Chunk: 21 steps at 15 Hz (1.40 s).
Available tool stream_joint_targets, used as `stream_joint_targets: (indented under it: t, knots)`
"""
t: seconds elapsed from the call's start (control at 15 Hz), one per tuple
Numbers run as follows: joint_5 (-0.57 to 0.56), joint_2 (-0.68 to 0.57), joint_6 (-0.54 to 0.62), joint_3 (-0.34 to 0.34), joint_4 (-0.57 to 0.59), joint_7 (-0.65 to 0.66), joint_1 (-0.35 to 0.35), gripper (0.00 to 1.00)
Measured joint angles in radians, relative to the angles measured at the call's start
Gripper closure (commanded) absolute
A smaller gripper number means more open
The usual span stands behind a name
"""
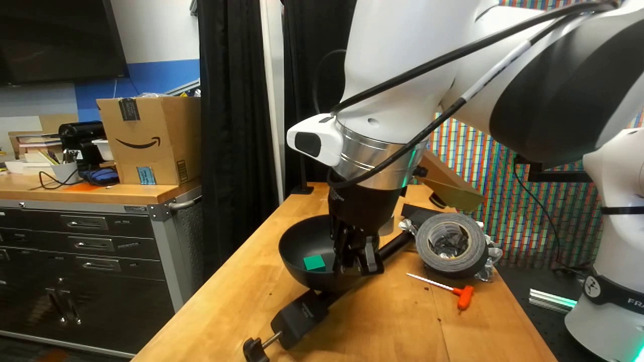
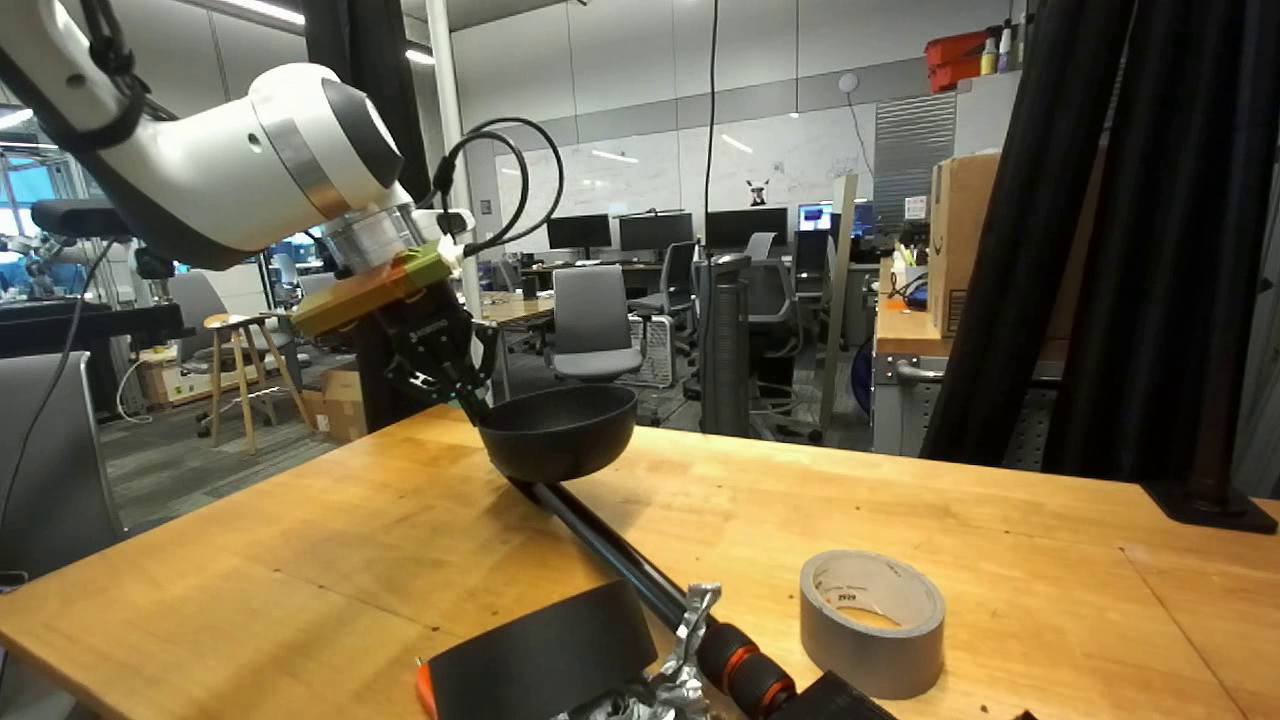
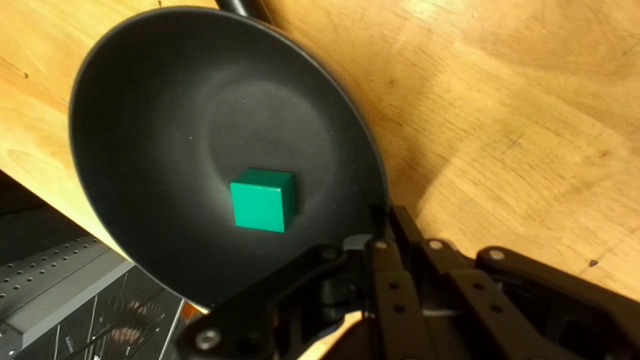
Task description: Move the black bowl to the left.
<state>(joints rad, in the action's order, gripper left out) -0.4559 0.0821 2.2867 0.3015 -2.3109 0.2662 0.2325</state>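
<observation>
The black bowl (image 1: 298, 246) is in both exterior views (image 2: 560, 440) and fills much of the wrist view (image 3: 270, 130). It sits over a black pole, seemingly raised off the table; whether it touches the pole I cannot tell. A green cube (image 3: 259, 205) lies inside the bowl, also seen in an exterior view (image 1: 314, 262). My gripper (image 3: 389, 215) is shut on the bowl's rim, one finger inside and one outside. In an exterior view the gripper (image 2: 478, 408) comes down at the bowl's edge; in another exterior view it (image 1: 358, 266) covers part of the bowl.
The black pole (image 2: 610, 550) with a clamp end (image 1: 301, 319) runs under the bowl across the table. A grey tape roll (image 2: 872, 645), a black sheet (image 2: 550, 650), crumpled foil (image 2: 690, 640), a larger dark roll (image 1: 475, 244) and a red-handled hex key (image 1: 465, 297) lie around.
</observation>
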Motion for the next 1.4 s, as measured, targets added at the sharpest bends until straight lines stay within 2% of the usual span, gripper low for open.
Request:
stream_joint_targets:
  t: [0.6, 0.8, 0.93, 1.2, 1.4]
  knots:
    - [0.003, 0.015, 0.018, 0.004, -0.019, 0.087, 0.005, 0.93]
    - [0.05, 0.136, 0.032, 0.032, -0.167, 0.163, 0.037, 0.93]
    - [0.123, 0.235, 0.033, 0.057, -0.272, 0.196, 0.067, 0.93]
    - [0.274, 0.433, 0.025, 0.077, -0.453, 0.238, 0.173, 0.93]
    - [0.336, 0.536, -0.05, 0.121, -0.467, 0.245, 0.203, 0.94]
